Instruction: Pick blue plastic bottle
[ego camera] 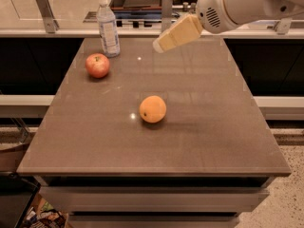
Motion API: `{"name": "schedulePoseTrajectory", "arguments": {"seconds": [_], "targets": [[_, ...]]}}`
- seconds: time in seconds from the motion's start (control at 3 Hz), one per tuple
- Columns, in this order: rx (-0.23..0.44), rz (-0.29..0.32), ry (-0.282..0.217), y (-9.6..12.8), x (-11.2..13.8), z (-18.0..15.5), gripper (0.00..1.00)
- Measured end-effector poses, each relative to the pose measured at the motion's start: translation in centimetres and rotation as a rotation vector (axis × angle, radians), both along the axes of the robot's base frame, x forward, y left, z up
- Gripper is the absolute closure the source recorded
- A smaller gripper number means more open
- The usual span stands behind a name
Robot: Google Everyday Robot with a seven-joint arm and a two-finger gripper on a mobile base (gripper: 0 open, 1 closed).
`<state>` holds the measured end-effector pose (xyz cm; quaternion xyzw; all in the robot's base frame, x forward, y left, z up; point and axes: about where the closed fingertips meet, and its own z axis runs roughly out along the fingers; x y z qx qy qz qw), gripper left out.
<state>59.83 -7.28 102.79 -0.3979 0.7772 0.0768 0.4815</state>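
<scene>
The end effector, open or closed I can't tell, is hovering above the surface's far edge, needing a level leftward reach centring on the bottle standing at the far-left corner.

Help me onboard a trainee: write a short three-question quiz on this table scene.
1. True or false: the blue plastic bottle stands upright near the table's far edge.
2. Which fruit lies nearer the bottle? A) the apple B) the orange
3. Is the gripper, hovering above the table's far side, touching the bottle?
Key: 1 true. 2 A. 3 no, it hangs in the air apart from the bottle.
</scene>
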Motion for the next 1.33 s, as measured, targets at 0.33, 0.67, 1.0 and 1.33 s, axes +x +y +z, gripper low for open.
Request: {"name": "schedulePoseTrajectory", "arguments": {"seconds": [0.33, 0.67, 1.0, 1.33], "targets": [[0.015, -0.001, -0.027, 1.0, 2.0, -0.3, 0.0], [0.046, 0.001, -0.059, 2.4, 4.3, -0.6, 0.0], [0.09, 0.01, -0.097, 4.2, 6.8, -0.8, 0.0], [0.142, 0.05, -0.12, 6.7, 9.2, -1.0, 0.0]]}}
